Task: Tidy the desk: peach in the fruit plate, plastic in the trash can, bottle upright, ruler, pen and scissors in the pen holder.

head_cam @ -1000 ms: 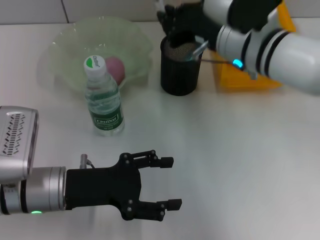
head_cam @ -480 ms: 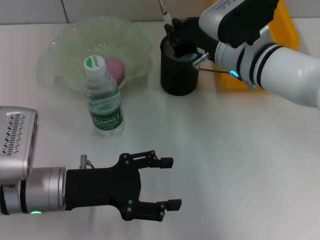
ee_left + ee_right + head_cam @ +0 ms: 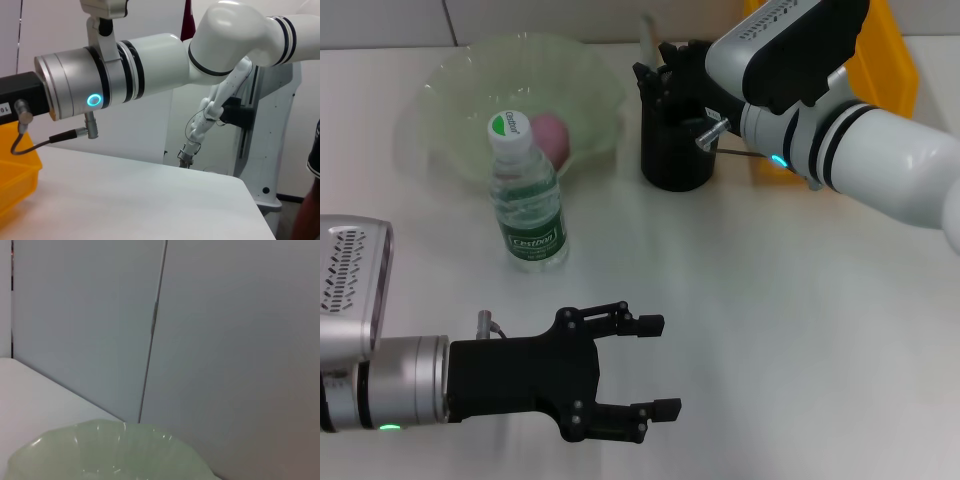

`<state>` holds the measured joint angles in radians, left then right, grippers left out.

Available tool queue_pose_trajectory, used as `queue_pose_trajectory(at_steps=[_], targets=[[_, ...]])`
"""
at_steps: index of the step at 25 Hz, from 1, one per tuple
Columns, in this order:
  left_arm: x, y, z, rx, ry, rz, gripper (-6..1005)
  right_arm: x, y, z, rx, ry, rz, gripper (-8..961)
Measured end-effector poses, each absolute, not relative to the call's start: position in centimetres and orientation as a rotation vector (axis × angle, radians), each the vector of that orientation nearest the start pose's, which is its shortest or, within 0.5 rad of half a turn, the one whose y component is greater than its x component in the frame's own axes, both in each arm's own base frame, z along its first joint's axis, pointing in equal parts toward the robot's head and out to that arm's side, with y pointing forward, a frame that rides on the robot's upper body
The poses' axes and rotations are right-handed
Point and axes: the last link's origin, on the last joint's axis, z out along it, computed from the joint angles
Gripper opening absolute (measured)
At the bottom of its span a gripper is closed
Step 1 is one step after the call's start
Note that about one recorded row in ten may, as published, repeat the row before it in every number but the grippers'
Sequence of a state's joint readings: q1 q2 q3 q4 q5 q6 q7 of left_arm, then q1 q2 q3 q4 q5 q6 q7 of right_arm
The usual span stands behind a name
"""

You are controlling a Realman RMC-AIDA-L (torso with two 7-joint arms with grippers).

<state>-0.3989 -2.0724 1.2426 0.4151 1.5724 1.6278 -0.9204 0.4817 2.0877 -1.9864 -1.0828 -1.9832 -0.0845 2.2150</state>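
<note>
The clear plastic water bottle with the white-and-green cap (image 3: 525, 190) stands upright on the white desk (image 3: 770, 330), just in front of the pale green translucent scalloped fruit plate (image 3: 450, 90). Its green label has white lettering but I honestly can't read the brand; the cap has a little green logo, also too small to make out. The pink peach (image 3: 550, 132) sits in the plate, partly hidden behind the bottle cap.

The right gripper (image 3: 665, 85) is right at the black mesh cylindrical pen holder (image 3: 675, 150), and its dark fingers blend into the dark holder so much that I can't tell if they're apart or closed on anything. A thin pale stick (image 3: 647, 35) pokes up from the holder's far rim, blurry and cut short; could be the pen or ruler, can't say. The yellow plastic bin (image 3: 895, 60) behind is mostly covered by the white right arm. The right wrist view only gives a wall and the plate's rim (image 3: 100, 440). The left wrist view shows the right arm's forearm with a glowing blue ring and a corner of the yellow bin.

The left gripper (image 3: 655, 365) hovers low over the near desk with its black fingers spread apart, holding nothing.

Compared with half a second ago, the right arm has shifted a bit further over the holder, and the stick looks lower and fainter. Bottle, peach and left gripper haven't budged.
</note>
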Motion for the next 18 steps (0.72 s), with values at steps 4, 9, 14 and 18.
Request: queue_pose_trajectory(at_steps=[4,9,14,18], targets=[[-26.0,24.3,-6.7,-2.946,-0.267,-0.958,832,13.6,38.6,-8.5,-2.215,0.408,0.429,244],[-26.3,24.1,-6.5,-2.935,-0.274,-0.964,832,11.5,36.6,-6.1,-2.187,0.411,0.569,348],[-26.3,24.1,-6.3,-2.926,-0.275,-0.970,832,9.5,34.4,0.0,-2.175,0.404,0.704,350],[-26.2,24.1,-6.3,-2.927,-0.269,-0.972,832,9.7,33.0,3.0,-2.197,0.413,0.726,357]])
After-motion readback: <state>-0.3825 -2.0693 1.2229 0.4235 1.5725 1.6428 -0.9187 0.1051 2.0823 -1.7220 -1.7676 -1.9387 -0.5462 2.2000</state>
